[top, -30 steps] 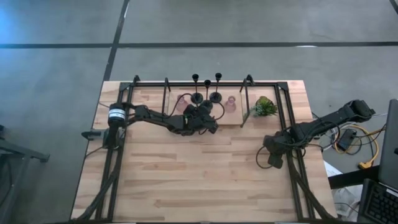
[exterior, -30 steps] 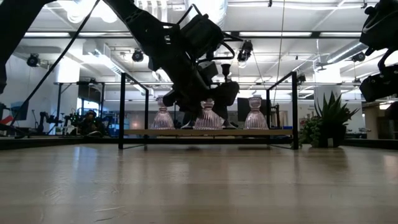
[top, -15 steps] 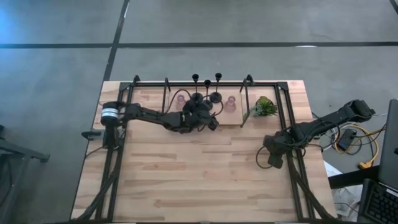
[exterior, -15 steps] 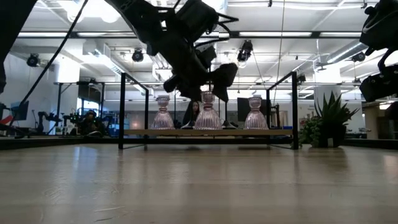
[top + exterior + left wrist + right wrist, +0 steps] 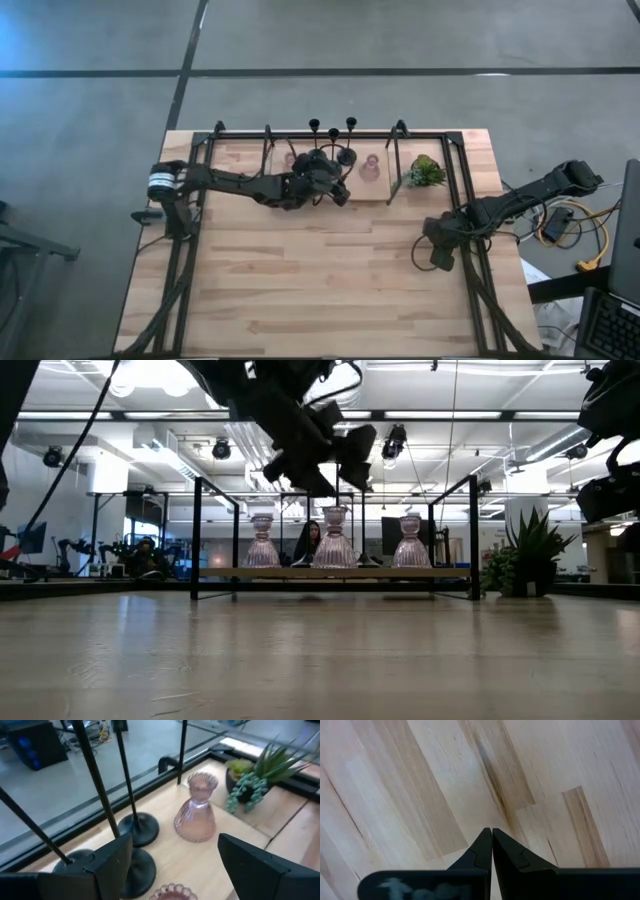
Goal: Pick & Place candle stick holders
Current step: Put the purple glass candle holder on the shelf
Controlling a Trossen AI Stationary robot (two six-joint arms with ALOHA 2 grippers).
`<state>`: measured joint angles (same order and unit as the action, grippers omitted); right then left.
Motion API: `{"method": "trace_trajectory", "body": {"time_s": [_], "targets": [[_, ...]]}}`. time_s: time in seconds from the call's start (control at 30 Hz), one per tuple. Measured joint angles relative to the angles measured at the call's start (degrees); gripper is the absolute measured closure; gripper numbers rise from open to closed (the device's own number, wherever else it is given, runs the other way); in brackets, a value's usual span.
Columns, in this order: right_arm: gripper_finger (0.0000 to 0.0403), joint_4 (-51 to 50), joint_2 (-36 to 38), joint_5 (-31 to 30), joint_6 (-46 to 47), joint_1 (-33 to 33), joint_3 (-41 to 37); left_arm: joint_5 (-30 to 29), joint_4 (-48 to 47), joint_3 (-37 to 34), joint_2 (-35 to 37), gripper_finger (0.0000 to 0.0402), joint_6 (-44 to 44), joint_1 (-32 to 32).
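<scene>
Three slim black candle stick holders (image 5: 333, 140) stand on round bases at the far middle of a raised wooden board (image 5: 300, 192). Their stems (image 5: 95, 775) and bases (image 5: 137, 827) show in the left wrist view. Three pink glass holders (image 5: 334, 540) stand in a row on the board. One of them (image 5: 196, 812) shows ahead of my left gripper, and another's rim (image 5: 172, 892) below it. My left gripper (image 5: 175, 845) is open and empty, raised above the middle pink holder (image 5: 320, 455). My right gripper (image 5: 492, 834) is shut over bare table at the right (image 5: 440, 255).
A black metal frame (image 5: 200, 535) with upright posts surrounds the board. A small green plant (image 5: 425, 170) stands at the board's right end (image 5: 255, 775). Bare wooden table lies toward the near edge (image 5: 320, 290).
My left gripper has risen from the middle pink holder's level to well above it, drifting slightly toward the far edge. The three pink holders stay standing on the board.
</scene>
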<state>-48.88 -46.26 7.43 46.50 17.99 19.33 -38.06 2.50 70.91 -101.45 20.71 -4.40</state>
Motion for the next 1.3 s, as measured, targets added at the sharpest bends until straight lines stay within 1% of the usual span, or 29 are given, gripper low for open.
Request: {"method": "trace_trajectory", "body": {"time_s": [0.13,0.23,0.33,0.4,0.5,0.57,0.63,0.8,0.87,0.93,0.97,1.07,1.17,1.3], "targets": [[0.0394,0.02,0.00,-0.01,0.00,0.00,0.00,2.64,-0.01,0.00,3.05,0.0103,-2.36,0.38],[0.0394,0.00,0.00,-0.01,0.00,0.01,0.00,3.21,-0.13,0.00,5.37,0.0104,-4.80,1.54],[0.0394,0.00,0.00,0.00,0.00,0.00,0.00,3.32,-0.89,-0.46,7.78,0.0111,-8.76,3.83],[0.0394,0.06,0.00,0.00,0.00,0.01,0.00,3.54,-1.44,-1.93,9.45,0.0124,-11.35,6.17],[0.0394,0.13,0.00,0.01,0.00,0.00,0.00,4.40,-1.46,-6.13,11.67,0.0158,-15.57,9.78],[0.0394,0.15,0.00,-0.01,0.00,-0.01,0.00,6.02,-1.13,-9.82,13.27,0.0188,-17.93,11.29],[0.0394,0.20,-0.02,-0.01,0.00,0.01,0.00,6.93,1.98,-13.86,14.70,0.0221,-18.53,11.75],[0.0394,0.24,-0.02,0.01,0.00,0.01,0.00,7.11,14.09,-23.83,17.16,0.0313,-16.02,9.73],[0.0394,0.26,-0.02,0.00,0.02,-0.01,0.00,7.03,17.19,-26.44,17.49,0.0352,-14.77,8.58],[0.0394,0.27,-0.02,0.01,0.00,-0.01,0.00,7.04,17.46,-28.02,17.51,0.0386,-13.75,7.43],[0.0394,0.28,-0.02,-0.01,0.00,-0.01,0.00,7.15,17.17,-28.57,17.38,0.0392,-13.03,6.83],[0.0394,0.29,0.00,0.01,0.01,0.00,0.00,8.41,17.31,-29.27,16.83,0.0396,-11.67,5.23],[0.0394,0.35,0.00,0.01,0.01,0.00,0.00,11.55,17.55,-29.29,16.29,0.0398,-11.57,3.74],[0.0394,0.37,0.00,-0.01,0.00,0.00,0.00,13.87,17.61,-28.94,15.85,0.0399,-11.53,1.93]]}}
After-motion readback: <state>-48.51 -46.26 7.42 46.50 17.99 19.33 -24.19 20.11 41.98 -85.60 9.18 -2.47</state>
